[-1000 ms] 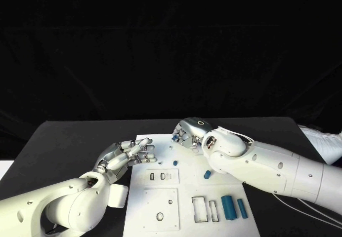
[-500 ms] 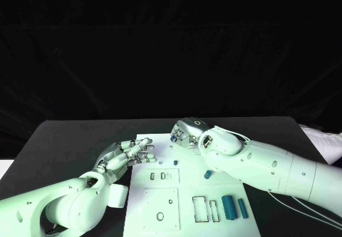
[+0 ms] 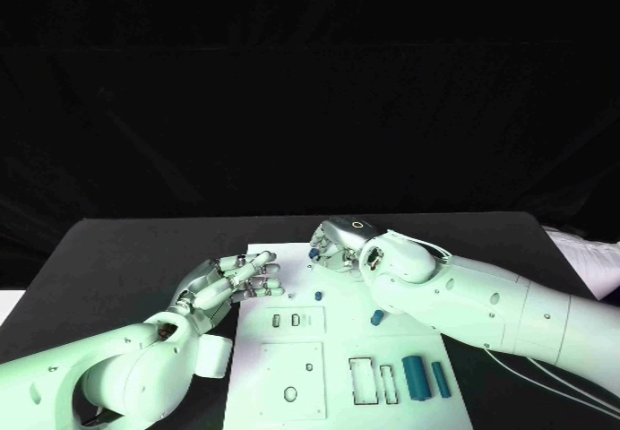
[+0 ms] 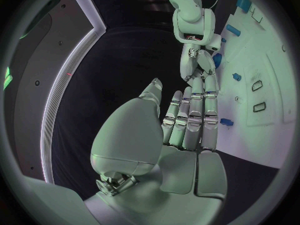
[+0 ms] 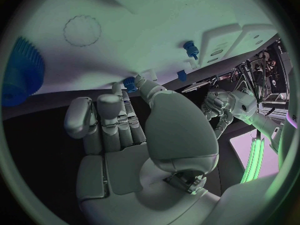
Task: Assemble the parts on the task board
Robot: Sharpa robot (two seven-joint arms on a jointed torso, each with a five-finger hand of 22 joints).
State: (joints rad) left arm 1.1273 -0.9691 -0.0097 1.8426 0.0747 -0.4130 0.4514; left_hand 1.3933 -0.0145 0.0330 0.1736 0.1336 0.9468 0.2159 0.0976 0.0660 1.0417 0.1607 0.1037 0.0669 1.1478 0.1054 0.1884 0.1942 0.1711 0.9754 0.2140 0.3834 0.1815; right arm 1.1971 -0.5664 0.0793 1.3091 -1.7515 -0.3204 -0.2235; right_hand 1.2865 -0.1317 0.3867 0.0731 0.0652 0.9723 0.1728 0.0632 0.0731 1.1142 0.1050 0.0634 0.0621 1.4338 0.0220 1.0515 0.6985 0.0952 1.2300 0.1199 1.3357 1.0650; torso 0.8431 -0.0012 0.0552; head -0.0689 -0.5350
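The white task board (image 3: 339, 358) lies in the middle of the black table. At the board's far edge my right hand (image 3: 341, 240) has just let go of a small blue part (image 3: 314, 253) between thumb and a fingertip; the same small blue part (image 5: 130, 83) shows at the fingertips in the right wrist view. My left hand (image 3: 240, 278) hovers over the board's left edge, fingers extended and holding nothing. A short blue peg (image 3: 318, 294) stands on the board between the hands. Another small blue piece (image 4: 226, 121) lies beside my left hand's fingertips (image 4: 206, 119).
A blue part (image 3: 376, 316) lies mid-board by my right forearm. A thick blue cylinder (image 3: 415, 376) and a thinner one (image 3: 439, 379) lie at the near right, beside rectangular slots (image 3: 362, 379). A blue toothed wheel (image 5: 22, 77) rests on the board by my right hand.
My right hand has shifted slightly left and nearer along the board's far edge and let go of the small blue part. My left hand has barely moved.
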